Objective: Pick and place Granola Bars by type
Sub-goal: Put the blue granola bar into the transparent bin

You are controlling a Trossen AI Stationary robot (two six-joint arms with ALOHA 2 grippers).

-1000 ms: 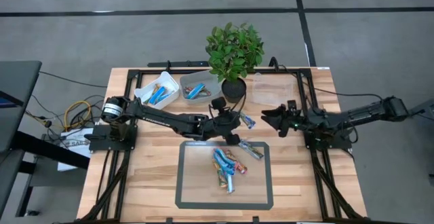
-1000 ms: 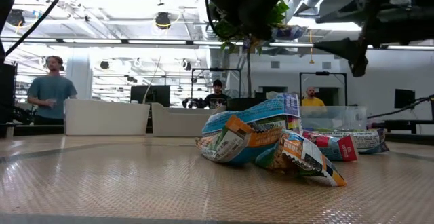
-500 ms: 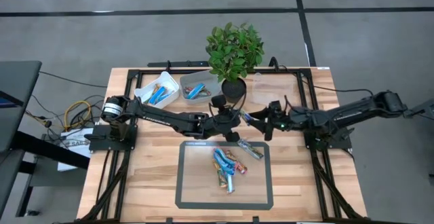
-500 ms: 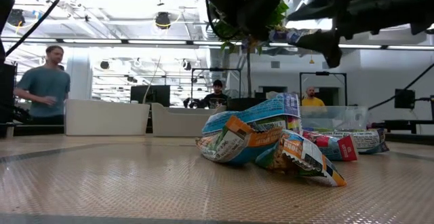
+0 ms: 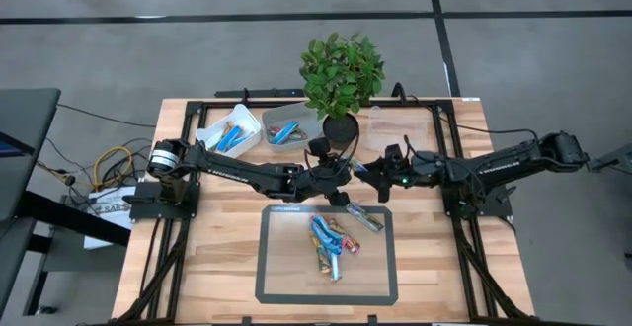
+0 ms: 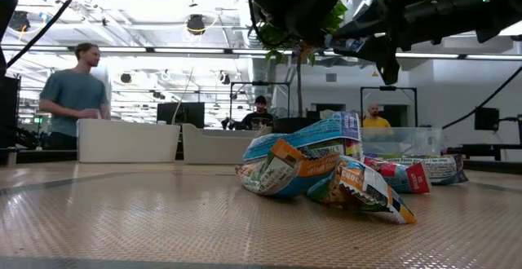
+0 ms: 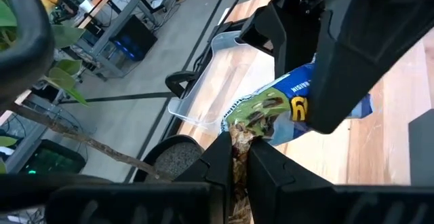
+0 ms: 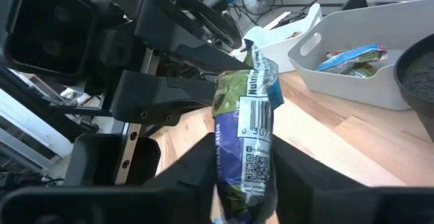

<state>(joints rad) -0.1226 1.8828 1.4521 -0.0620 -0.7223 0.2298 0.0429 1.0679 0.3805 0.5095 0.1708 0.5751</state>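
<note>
A granola bar [image 5: 360, 175] in a blue and green wrapper hangs above the table's middle, between my two grippers. My left gripper [image 5: 348, 173] comes from the left and is shut on one end of it. My right gripper [image 5: 373, 174] comes from the right and is closing on the other end. In the low view the bar [image 6: 347, 42] sits high above a pile of several bars [image 6: 326, 167]. That pile [image 5: 331, 237] lies on a grey-framed mat [image 5: 272, 267], and one more bar [image 5: 365, 217] lies at the mat's far right corner. My left gripper pinches the bar's crimped end [image 7: 237, 137] between its two fingers, coming level from the table's left. The rest of the bar sticks out past the fingertips, clear of the table. My right gripper has its two fingers [image 8: 200, 166] closing on the bar's long edges [image 8: 230, 173] at the opposite end, coming level from the table's right along the bar. The bar is lifted clear, spanning from one gripper to the other.
Two white tubs [image 5: 229, 133] [image 5: 288, 126] with bars in them stand at the far left. A clear tub [image 5: 395, 128] stands at the far right, and a potted plant [image 5: 341, 79] between them, just behind the grippers. People show in the room beyond.
My right gripper has gone toward the table's left, up to the bar held by my left gripper, and its fingers are closing around the bar's free end. My left gripper and the bar have kept still.
</note>
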